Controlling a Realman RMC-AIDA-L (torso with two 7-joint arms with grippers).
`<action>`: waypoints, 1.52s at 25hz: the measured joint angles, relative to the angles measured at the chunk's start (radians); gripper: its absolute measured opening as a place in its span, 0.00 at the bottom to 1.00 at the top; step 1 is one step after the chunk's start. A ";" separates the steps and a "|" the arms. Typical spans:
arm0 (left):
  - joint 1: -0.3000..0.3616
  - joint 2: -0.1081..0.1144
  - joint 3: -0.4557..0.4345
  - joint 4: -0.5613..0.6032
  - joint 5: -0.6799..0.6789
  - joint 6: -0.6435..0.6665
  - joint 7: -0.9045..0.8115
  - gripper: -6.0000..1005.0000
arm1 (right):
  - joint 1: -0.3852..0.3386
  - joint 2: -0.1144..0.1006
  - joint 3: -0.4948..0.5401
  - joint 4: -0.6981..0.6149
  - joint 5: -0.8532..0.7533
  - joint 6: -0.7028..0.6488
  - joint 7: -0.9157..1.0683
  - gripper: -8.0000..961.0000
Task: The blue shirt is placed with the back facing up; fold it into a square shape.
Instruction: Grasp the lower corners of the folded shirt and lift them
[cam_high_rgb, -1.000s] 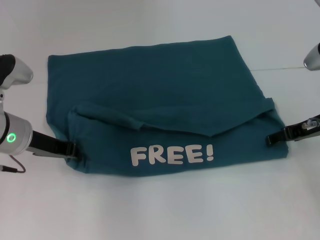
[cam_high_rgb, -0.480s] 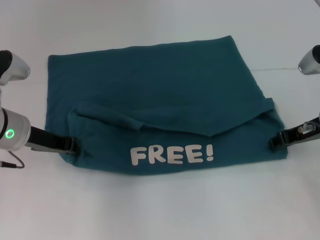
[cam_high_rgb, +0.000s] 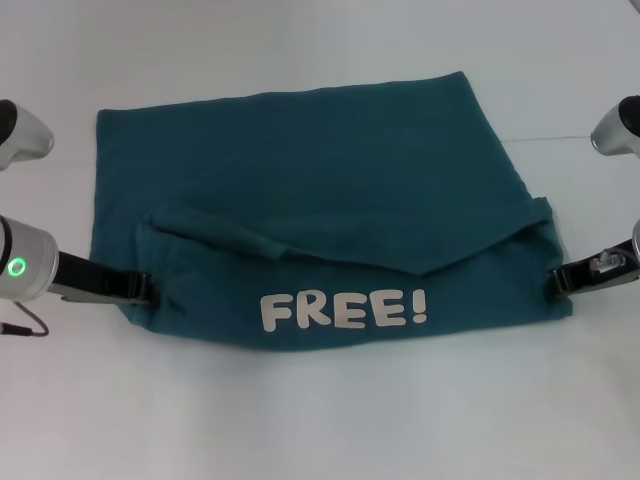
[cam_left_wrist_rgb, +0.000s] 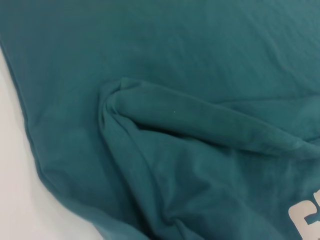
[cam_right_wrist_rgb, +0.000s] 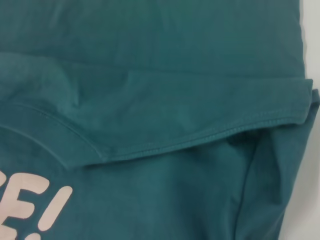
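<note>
Lying across the middle of the white table (cam_high_rgb: 320, 420), the blue shirt (cam_high_rgb: 320, 190) is seen partly folded: its near portion has been turned over so that the white lettering "FREE!" (cam_high_rgb: 343, 309) faces up along the 6 o'clock edge, while the plain side is shown toward 12 o'clock. The fold is uneven, with a sleeve bunched under the flap at about 8 o'clock and a hemmed edge slanting down to a point near the middle; in the right wrist view that stitched hem (cam_right_wrist_rgb: 210, 135) is seen crossing over the lower layer. The left gripper (cam_high_rgb: 143, 289) is held low at the shirt's 8 o'clock corner, its arm reaching in steeply downward from 9 o'clock, and the right gripper (cam_high_rgb: 560, 281) is held likewise at the 4 o'clock corner, its arm coming in from 3 o'clock. This mirrored, steep pose is judged to suit working the two ends of the folded edge together. Both sets of fingers meet the cloth edge, the left pinching fabric, but whether the right are spread, closed or pinching it cannot be told. A square is judged not yet reached, so further folds are needed.
</note>
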 joint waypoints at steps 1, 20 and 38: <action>0.000 0.002 0.000 -0.006 -0.002 0.001 0.000 0.07 | -0.002 0.000 0.000 -0.001 0.001 0.000 0.000 0.04; -0.054 0.076 -0.056 -0.010 0.112 0.355 0.003 0.07 | 0.052 -0.008 -0.092 -0.107 -0.068 -0.471 -0.118 0.04; -0.036 0.078 -0.011 -0.038 0.168 0.639 0.083 0.07 | 0.048 0.006 -0.284 -0.118 -0.023 -0.736 -0.158 0.04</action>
